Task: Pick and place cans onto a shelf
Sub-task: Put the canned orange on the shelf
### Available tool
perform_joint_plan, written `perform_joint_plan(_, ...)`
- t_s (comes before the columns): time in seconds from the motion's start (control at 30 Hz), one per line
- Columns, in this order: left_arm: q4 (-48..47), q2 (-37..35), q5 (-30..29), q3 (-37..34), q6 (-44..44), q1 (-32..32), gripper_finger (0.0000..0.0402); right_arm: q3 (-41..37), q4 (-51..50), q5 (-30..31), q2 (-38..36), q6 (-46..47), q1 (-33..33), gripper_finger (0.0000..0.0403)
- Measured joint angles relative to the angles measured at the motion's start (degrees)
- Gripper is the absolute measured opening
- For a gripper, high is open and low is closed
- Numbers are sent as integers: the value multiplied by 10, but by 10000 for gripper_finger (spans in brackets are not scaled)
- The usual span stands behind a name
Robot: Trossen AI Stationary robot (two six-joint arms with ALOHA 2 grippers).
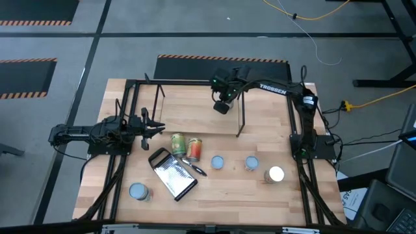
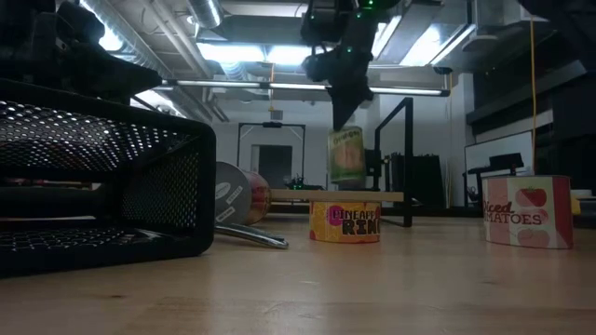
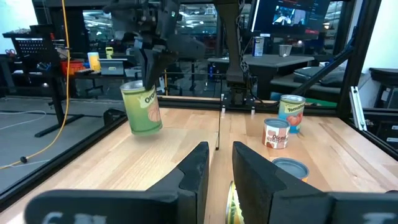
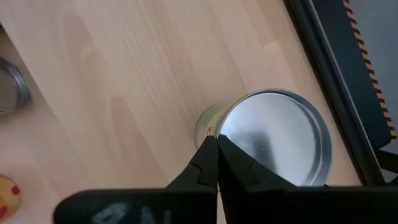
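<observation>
One can hangs upright from right gripper, fingers pinched shut on rim, above shelf at table's far edge; board directly below. Left gripper part-open, empty, waits at left edge.

A gripper descends from the top of the frame, its fingers pinched on the upper rim of a green-labelled can. The can hangs upright above the light wooden shelf board. In front of the board stands a low yellow can with pink lettering. A tomato can with a pink-and-white label stands at the right. A black mesh grater fills the left foreground on the wooden table.
</observation>
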Motion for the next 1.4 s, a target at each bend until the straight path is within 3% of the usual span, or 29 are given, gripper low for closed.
perform_joint_plan(0.37,0,0,0,0,0,0,65,-1,3,0,5,1,-16,0)
perform_joint_plan(0.7,0,0,0,0,0,0,65,-52,38,2,2,-1,-16,0)
perform_joint_plan(1.4,0,0,0,0,0,0,65,-54,39,0,-1,0,-16,11)
